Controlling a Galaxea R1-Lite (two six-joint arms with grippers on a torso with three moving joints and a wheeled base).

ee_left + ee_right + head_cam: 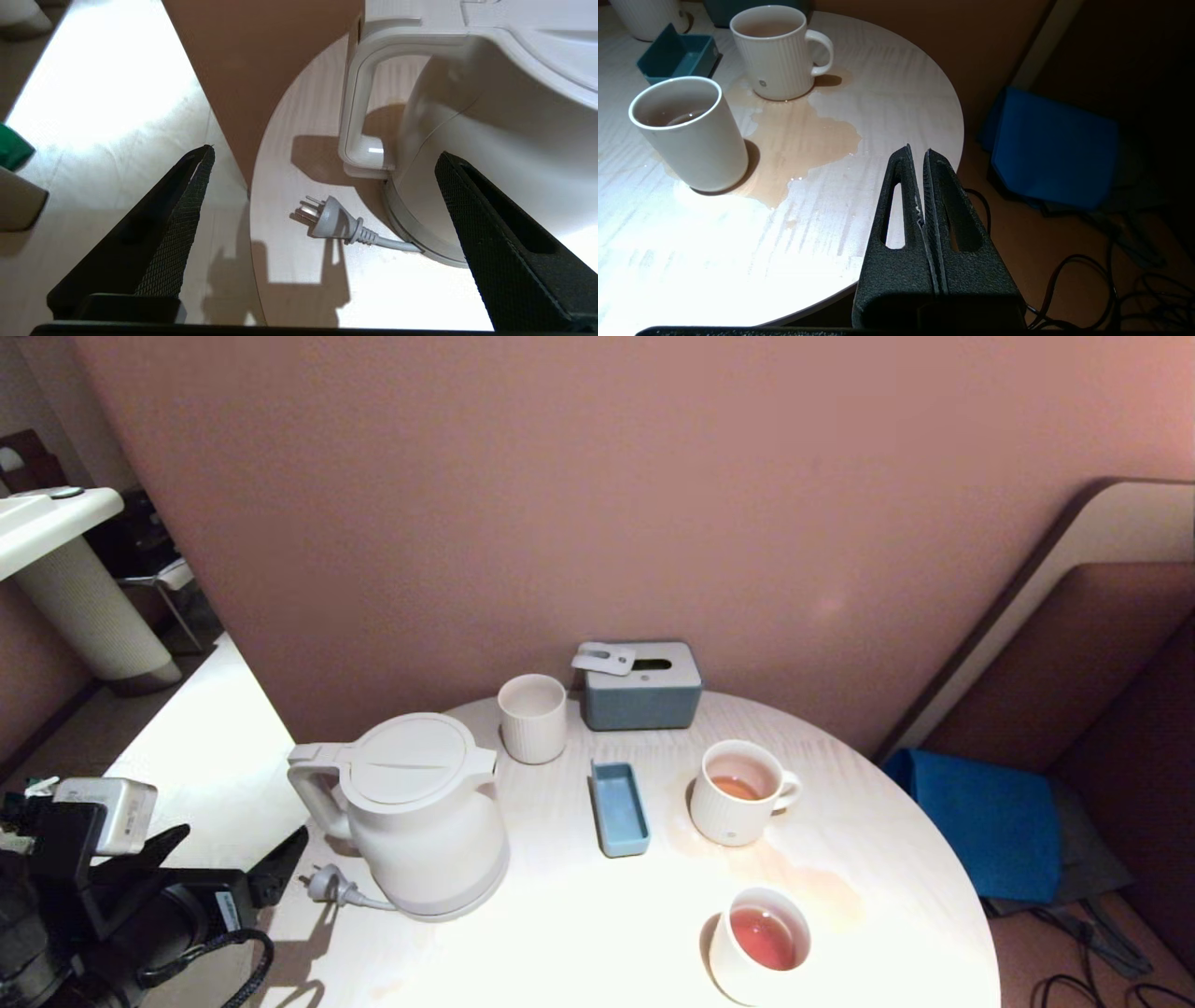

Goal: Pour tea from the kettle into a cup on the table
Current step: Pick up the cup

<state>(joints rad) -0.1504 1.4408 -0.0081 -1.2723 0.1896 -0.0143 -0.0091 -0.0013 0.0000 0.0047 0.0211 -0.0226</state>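
**Left gripper wide open beside the kettle, holding nothing**

The kettle (417,817) stood upright on the round table (579,933), on its left part, lid shut, loop handle turned toward the table's left edge. Its loose plug (324,885) lay on the wood just beside the base. The left gripper (233,868) hovered low near that edge, off the handle side — its two black fingers (180,219) spread as far apart as they go, with nothing between them and no contact with the kettle.

The cup (738,793), the ribbed mug with the ear handle, sat on the right half of the table, well apart from the kettle, with a little tea (736,788) in it. A plain white cup (761,943) nearer the front edge held redder liquid. A brownish puddle (803,135) spread on the wood between the two and touched both bases.

A ribbed tumbler (532,717), a blue tray (620,807) and a grey tissue box (642,686) stood further back.

The right gripper (920,154) hung beyond the table's right edge — fingers pressed together, empty.
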